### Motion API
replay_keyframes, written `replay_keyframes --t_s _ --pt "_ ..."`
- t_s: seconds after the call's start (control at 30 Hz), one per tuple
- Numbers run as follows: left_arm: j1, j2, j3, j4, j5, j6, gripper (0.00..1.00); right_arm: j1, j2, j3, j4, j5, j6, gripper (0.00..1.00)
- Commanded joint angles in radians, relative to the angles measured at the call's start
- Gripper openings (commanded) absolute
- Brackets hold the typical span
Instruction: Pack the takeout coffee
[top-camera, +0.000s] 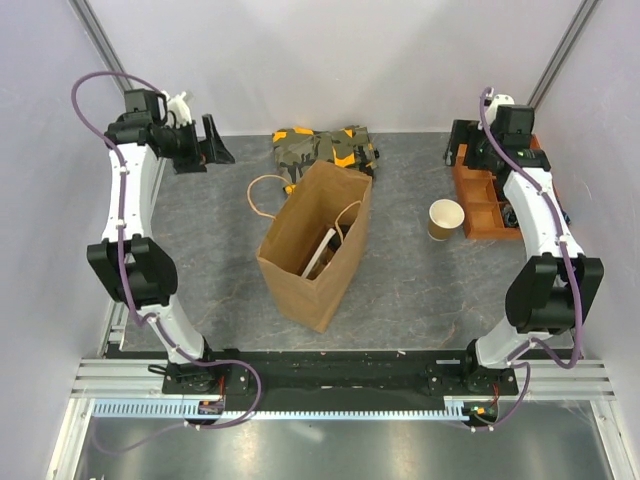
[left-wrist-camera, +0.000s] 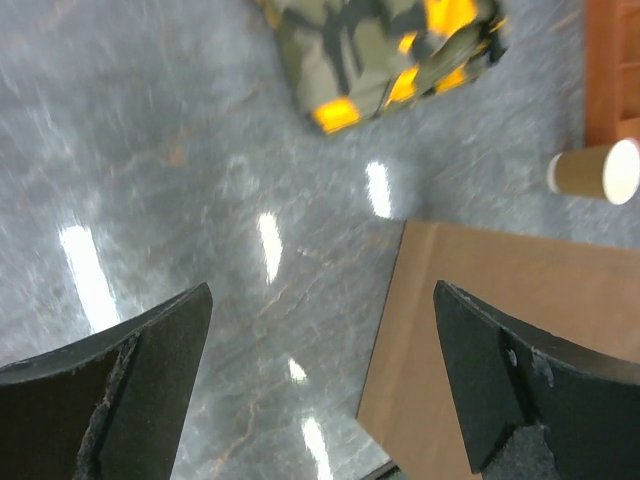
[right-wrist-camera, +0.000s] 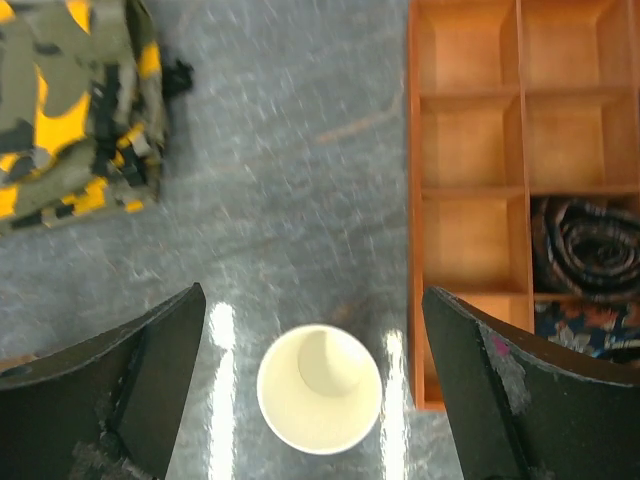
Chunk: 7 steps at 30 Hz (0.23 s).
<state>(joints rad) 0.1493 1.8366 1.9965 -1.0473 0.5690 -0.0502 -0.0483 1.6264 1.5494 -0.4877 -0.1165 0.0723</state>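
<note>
The takeout coffee with the black lid shows in no view. The brown paper bag stands open in the middle of the table with something pale inside that I cannot identify; its side shows in the left wrist view. My left gripper is open and empty at the far left, above bare table. My right gripper is open and empty at the far right, hovering just beyond a lidless cup.
A lidless brown cup with a cream inside stands right of the bag. A wooden divider box holding rolled cloth sits at the right. A camouflage cloth bundle lies behind the bag.
</note>
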Motion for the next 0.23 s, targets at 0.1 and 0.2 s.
replay_keyframes --t_s 0.1,0.2 --pt "-0.007 -0.062 -0.105 0.059 -0.086 0.049 1.00 -0.018 0.007 0.000 -0.028 -0.058 0.007 0.98" --pt "-0.005 -0.053 -0.047 0.061 -0.106 0.049 1.00 -0.021 0.032 0.043 -0.029 -0.064 0.015 0.98"
